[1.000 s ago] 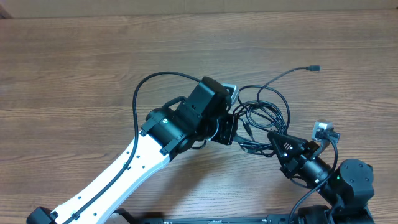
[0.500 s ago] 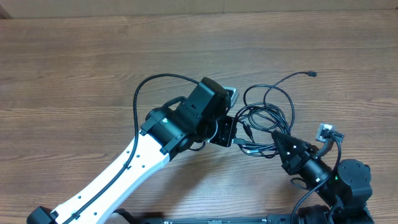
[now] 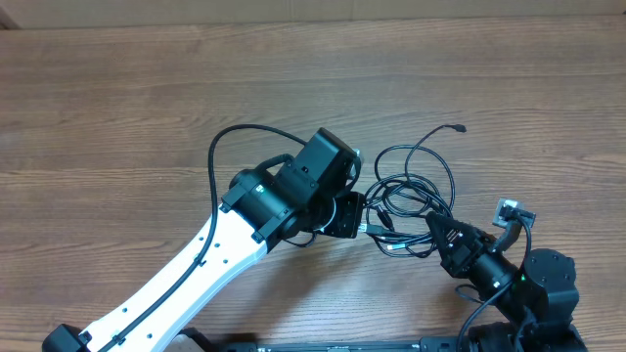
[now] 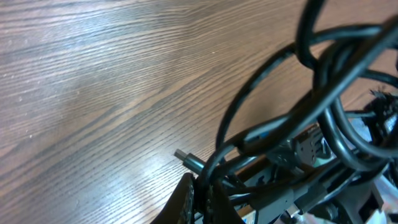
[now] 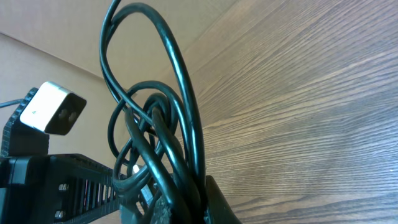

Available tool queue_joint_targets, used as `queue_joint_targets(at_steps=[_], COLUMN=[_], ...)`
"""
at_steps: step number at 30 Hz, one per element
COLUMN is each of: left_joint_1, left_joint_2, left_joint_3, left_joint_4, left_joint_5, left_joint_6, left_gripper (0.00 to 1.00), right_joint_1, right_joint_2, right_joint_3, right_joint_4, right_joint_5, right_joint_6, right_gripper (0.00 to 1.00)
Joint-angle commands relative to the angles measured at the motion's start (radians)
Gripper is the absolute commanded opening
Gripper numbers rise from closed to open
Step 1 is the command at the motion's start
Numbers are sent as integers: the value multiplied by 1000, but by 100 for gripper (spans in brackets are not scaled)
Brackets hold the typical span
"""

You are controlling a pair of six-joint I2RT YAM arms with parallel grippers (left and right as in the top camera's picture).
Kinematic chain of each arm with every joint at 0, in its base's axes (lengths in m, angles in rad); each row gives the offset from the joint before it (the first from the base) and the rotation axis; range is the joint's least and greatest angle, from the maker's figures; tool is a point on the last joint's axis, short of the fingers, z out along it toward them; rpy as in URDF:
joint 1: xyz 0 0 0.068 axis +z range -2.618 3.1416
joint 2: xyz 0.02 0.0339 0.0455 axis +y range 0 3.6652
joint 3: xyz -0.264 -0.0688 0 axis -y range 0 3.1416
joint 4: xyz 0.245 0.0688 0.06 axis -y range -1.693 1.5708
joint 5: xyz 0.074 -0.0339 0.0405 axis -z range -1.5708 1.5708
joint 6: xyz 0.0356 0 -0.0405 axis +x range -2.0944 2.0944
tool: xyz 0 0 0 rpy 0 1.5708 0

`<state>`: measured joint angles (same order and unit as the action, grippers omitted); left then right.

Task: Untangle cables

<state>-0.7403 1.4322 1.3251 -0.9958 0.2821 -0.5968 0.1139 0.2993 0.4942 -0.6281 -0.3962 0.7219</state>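
Note:
The cables are a tangle of thin black cords looped in the air above the wooden table between my two grippers, with one plug end stretched to the upper right. My left gripper is shut on cords at the tangle's left side; the left wrist view shows the cables pinched between its fingers, with a plug tip beside them. My right gripper is shut on the tangle's lower right part; the right wrist view shows looped cables running into its jaws.
The wooden table stretches wide to the left and back. The left arm's white link crosses the lower left. The right arm base sits at the lower right. The left wrist camera shows in the right wrist view.
Both grippers have shifted downward toward the front edge, pulling the tangle with them. The free plug end has slid left and down. The loops have drawn closer together.

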Motion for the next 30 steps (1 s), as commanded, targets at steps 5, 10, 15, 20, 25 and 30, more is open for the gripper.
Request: queue_joint_targets(at_steps=[5,10,15,20,25,30], left_joint_1=[87,85,85,85,85,85], left_joint_2=[4,4,4,4,4,4], left_joint_3=[-45,-45,-45,-45,-45,-45], left_joint_4=[-80,31,98,146,191,276], left_joint_5=[-492,-335,-278,-182,-63,93], left_joint_6=[-106,-27,-24,8,27,118], left_gripper=[4,4,4,4,6,7], right_joint_1=[-53,-53,-53,-53,-53,-53], right_joint_2=[-27,-27,-27,-27,-27,-27], right_joint_3=[31,31,31,31,31,31], right_joint_4=[22,100,142,152,193,266], right_joint_5=[363,238,169,154,94,-11], right_joint_6=[-14,-15,-14,-11,28,38], right_gripper=[4,4,4,4,4,4])
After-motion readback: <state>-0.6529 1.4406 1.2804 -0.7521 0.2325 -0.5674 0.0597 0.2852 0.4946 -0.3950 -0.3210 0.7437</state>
